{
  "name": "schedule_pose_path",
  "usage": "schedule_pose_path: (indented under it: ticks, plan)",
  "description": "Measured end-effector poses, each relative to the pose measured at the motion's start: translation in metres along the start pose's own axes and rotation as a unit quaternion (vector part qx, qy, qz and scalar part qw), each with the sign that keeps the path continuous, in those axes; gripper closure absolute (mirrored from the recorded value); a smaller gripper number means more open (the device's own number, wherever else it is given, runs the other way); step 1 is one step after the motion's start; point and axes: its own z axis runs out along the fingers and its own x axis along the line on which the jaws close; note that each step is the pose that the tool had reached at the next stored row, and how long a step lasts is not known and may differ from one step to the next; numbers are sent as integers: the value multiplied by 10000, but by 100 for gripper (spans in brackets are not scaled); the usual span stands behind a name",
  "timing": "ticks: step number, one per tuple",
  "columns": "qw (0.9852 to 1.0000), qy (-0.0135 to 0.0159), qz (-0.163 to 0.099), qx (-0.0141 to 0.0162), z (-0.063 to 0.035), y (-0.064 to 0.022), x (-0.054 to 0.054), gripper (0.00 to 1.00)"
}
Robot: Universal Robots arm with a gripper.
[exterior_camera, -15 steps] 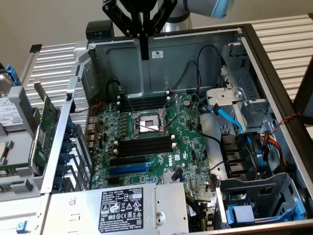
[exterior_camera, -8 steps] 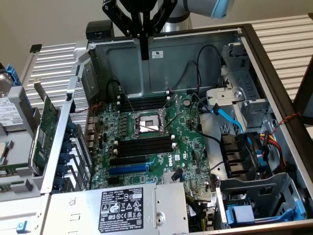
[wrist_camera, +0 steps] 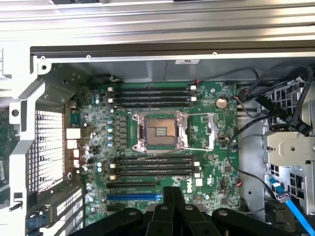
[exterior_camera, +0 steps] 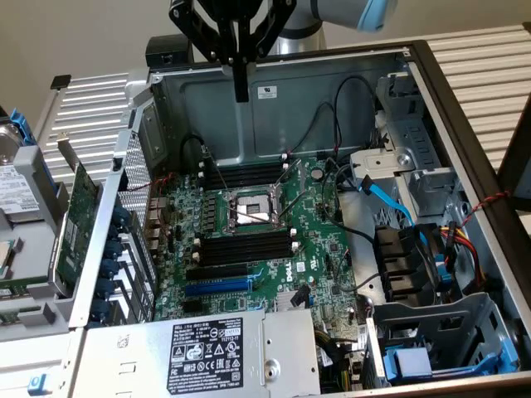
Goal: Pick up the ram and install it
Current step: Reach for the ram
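The open computer case lies flat with its green motherboard (exterior_camera: 315,249) (wrist_camera: 206,167) facing up. Two banks of black memory slots with white end clips flank the CPU socket (exterior_camera: 253,211) (wrist_camera: 160,130): the far bank (exterior_camera: 245,176) (wrist_camera: 150,96) and the near bank (exterior_camera: 245,247) (wrist_camera: 152,166). All the slots look bare. My gripper (exterior_camera: 241,93) (wrist_camera: 172,192) hangs high above the case's back wall, with its fingers pressed together and nothing visible between them. The ram stick is out of view.
A wide green expansion card (exterior_camera: 79,211) stands outside the case at the exterior view's left. A power supply (exterior_camera: 216,348) fills the near side. At the exterior view's right are a black fan (exterior_camera: 411,265), a drive cage (exterior_camera: 440,348), a blue cable (exterior_camera: 386,195) and black wires.
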Motion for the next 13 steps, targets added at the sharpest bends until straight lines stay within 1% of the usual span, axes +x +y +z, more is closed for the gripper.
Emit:
schedule_pose_path:
  ticks: [3, 10, 13]
  plan:
    - [10000, -1, 0, -1, -2, -7, 102, 89]
    - [10000, -3, -1, -1, -8, -28, 396, 89]
    - [10000, -8, -1, -1, -11, -37, 520, 89]
